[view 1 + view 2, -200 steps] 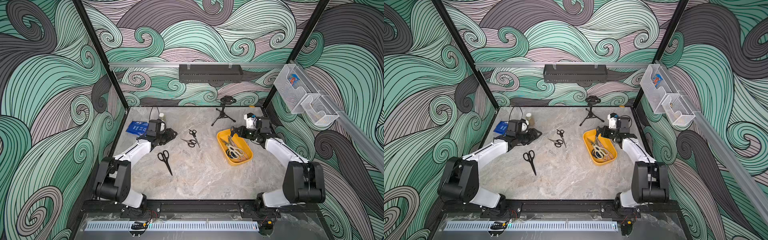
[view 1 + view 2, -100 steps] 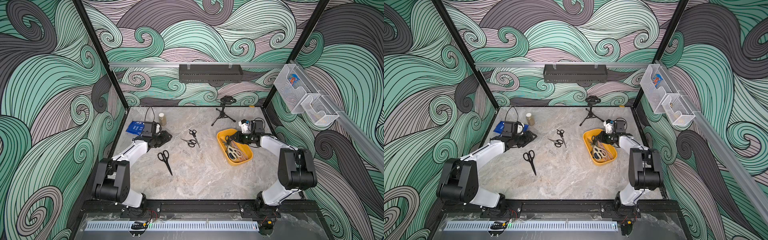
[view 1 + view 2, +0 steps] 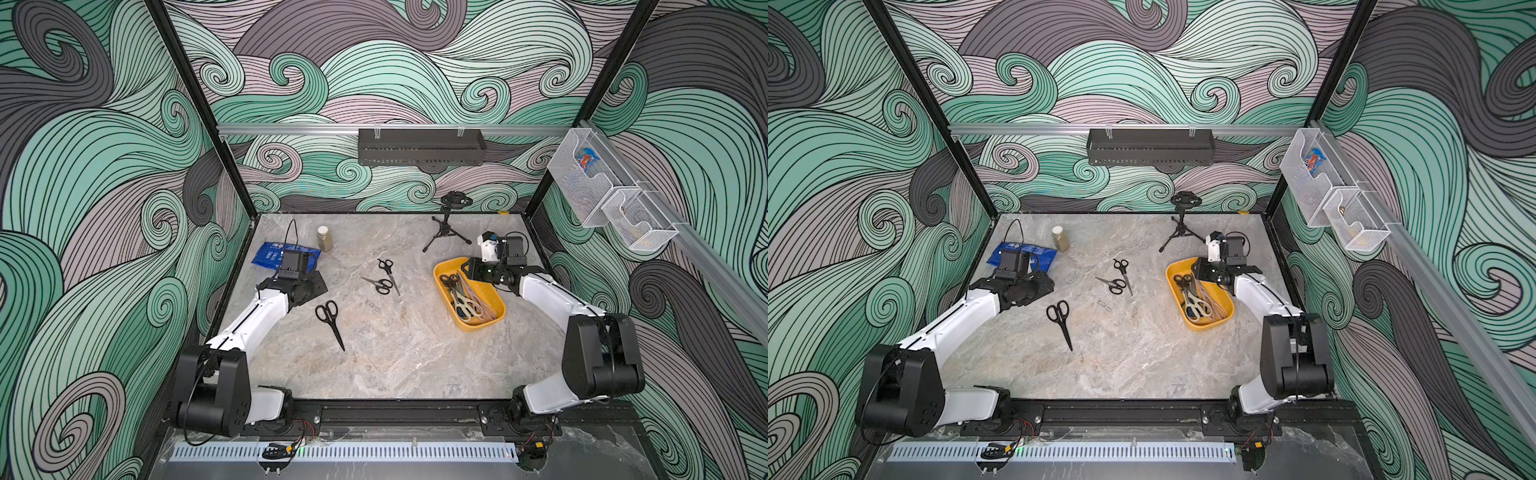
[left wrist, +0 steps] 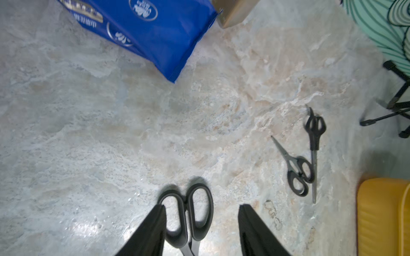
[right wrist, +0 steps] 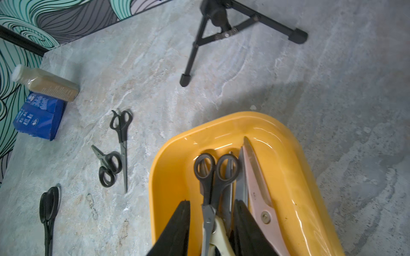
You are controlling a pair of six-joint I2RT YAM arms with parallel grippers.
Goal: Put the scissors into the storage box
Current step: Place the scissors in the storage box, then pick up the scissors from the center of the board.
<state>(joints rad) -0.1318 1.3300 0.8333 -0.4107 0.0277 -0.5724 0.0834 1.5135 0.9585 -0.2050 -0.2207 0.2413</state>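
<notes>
Both top views: right gripper sits over the far end of the storage box, which has several scissors inside. Big black pair and two small black pairs lie on the table on the box's left-arm side.

Left wrist: left gripper is wide open above the big pair's handles.

Right wrist: jaws narrowly apart, gaps both sides of a black-handled pair lying in the box beside the pink pair.

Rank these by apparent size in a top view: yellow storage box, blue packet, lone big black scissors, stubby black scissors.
Largest first:
the storage box
the blue packet, partly hidden by the left arm, so its full extent is unsure
the big black scissors
the stubby black scissors
</notes>
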